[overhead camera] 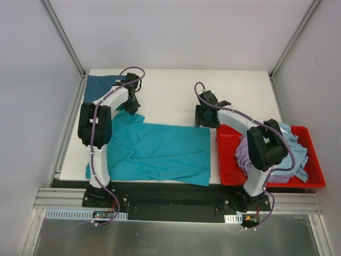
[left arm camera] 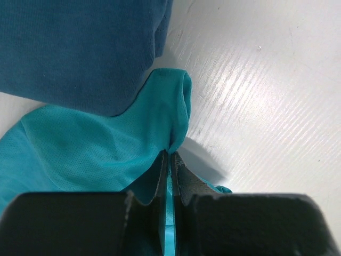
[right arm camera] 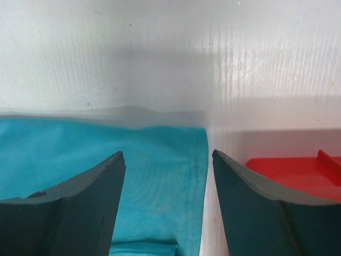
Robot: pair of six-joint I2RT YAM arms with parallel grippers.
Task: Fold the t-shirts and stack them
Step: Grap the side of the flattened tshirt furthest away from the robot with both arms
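A teal t-shirt (overhead camera: pixel 160 152) lies spread on the white table. My left gripper (overhead camera: pixel 131 105) is shut on the shirt's far left sleeve; in the left wrist view the teal cloth (left arm camera: pixel 106 149) is pinched between the jaws at my left gripper (left arm camera: pixel 169 156). A folded dark blue t-shirt (overhead camera: pixel 101 88) lies at the far left corner and shows in the left wrist view (left arm camera: pixel 80 48). My right gripper (overhead camera: pixel 205 120) is open over the teal shirt's far right corner (right arm camera: pixel 176 176); in the right wrist view my right gripper (right arm camera: pixel 168 157) straddles the hem.
A red tray (overhead camera: pixel 314 160) at the right holds a pile of lavender and light blue t-shirts (overhead camera: pixel 293 146). Its corner shows in the right wrist view (right arm camera: pixel 298 170). Frame posts stand at the table's far corners.
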